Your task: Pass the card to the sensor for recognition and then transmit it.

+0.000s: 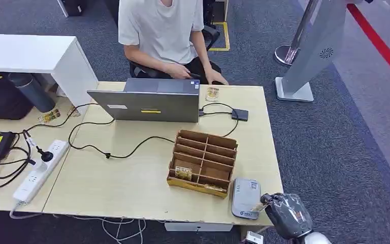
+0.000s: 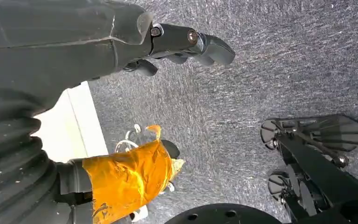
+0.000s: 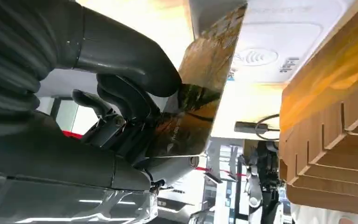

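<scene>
The right hand [image 1: 283,211] sat at the near right corner of the desk [image 1: 142,188], its thumb and fingers [image 3: 126,100] closed on a card [image 3: 200,88] with a dark, glossy printed face. The card was held over the near edge of the grey card reader [image 1: 246,197], a flat rounded pad with a contactless symbol on its top; whether card and reader touched could not be told. Just left of the reader stood a brown cardboard organizer [image 1: 203,161] with rows of slots, and another card [image 1: 183,173] stood in one of its front slots.

The left hand [image 2: 186,44] hung over grey carpet [image 2: 270,74], its fingers loosely apart and holding nothing, with orange tape wrapped round its thumb.

Farther back on the desk lay a grey laptop [image 1: 150,104], a black cable [image 1: 106,147] and a small dark adapter [image 1: 239,114]. A person [image 1: 162,35] in a light shirt sat behind the laptop. A white power strip [image 1: 38,170] lay on the desk to the left.
</scene>
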Motion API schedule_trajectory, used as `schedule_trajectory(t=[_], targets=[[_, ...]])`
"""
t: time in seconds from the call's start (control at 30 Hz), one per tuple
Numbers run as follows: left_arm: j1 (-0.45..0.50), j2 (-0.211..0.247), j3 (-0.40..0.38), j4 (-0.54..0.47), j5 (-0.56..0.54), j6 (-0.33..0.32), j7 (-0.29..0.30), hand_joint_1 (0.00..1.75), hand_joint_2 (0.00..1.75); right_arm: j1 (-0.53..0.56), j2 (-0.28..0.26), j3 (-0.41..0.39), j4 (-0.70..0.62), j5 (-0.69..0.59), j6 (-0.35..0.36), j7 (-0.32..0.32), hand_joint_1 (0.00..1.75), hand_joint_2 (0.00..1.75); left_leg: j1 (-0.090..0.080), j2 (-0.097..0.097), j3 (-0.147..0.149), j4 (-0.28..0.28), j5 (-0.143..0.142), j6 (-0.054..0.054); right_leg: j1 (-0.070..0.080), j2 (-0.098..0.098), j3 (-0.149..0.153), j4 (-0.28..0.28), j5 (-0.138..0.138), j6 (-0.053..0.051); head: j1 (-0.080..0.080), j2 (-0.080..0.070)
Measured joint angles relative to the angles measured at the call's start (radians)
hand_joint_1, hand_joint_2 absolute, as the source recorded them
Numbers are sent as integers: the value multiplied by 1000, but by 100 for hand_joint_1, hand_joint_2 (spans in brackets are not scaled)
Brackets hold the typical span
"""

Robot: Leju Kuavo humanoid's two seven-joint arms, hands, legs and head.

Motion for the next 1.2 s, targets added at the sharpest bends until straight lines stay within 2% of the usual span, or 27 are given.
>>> schedule_trajectory(t=[0.17,0.73,0.8,0.9,0.93,0.97,1.0,1.07,1.1,1.13,1.17,1.2], targets=[[-1,1,1,0,-10,-2,1,0,175,-38,-1,-44,-38,2,43,-29,175,175,0,0,1,0,0,0,0,0,0,0,0,0,0,0],[-1,1,8,0,-16,-2,1,0,175,-43,0,-74,-56,15,36,-43,175,175,0,0,0,0,0,0,0,0,1,0,0,0,0,0],[-1,2,8,0,-22,-3,2,0,175,-78,0,-84,-66,16,26,-48,175,175,0,3,0,0,0,0,0,3,0,1,1,0,0,0],[-7,7,8,0,-30,-10,2,0,175,-201,0,-113,-85,-17,50,-53,175,175,0,8,1,0,1,0,0,8,-1,1,3,-1,0,0],[-9,12,1,0,24,4,2,0,175,-245,0,-120,-89,-24,68,-53,175,175,0,8,2,0,1,0,0,8,-1,1,3,-1,0,0],[-10,17,-21,0,97,17,3,0,175,-282,0,-122,-88,-30,88,-56,175,175,0,8,1,0,2,1,0,8,-1,1,4,0,0,0],[-10,24,-75,1,247,35,6,0,175,-344,1,-124,-88,-37,116,-60,175,175,0,8,1,0,3,0,0,9,-2,2,5,0,0,0],[-12,40,-251,5,568,40,6,0,175,-482,18,-119,-65,-41,195,-47,175,175,0,10,0,0,4,-1,0,11,-4,3,7,-1,-1,0],[-14,49,-328,5,648,39,6,0,175,-563,34,-114,-36,-39,230,-32,175,175,0,11,-1,0,5,-1,0,12,-5,4,8,-2,0,0],[-17,55,-380,5,684,35,4,0,175,-643,49,-108,-6,-34,252,-21,175,175,0,12,-1,0,5,-2,0,13,-5,4,8,-1,-1,0],[-22,60,-446,5,661,27,-2,0,175,-720,80,-94,51,-14,277,1,175,175,0,12,-1,0,7,-3,0,13,-5,5,8,-1,1,0],[-24,64,-479,5,629,24,-5,0,175,-785,103,-82,94,3,285,12,175,175,0,12,-1,0,7,-3,0,13,-6,5,9,-2,0,0]])
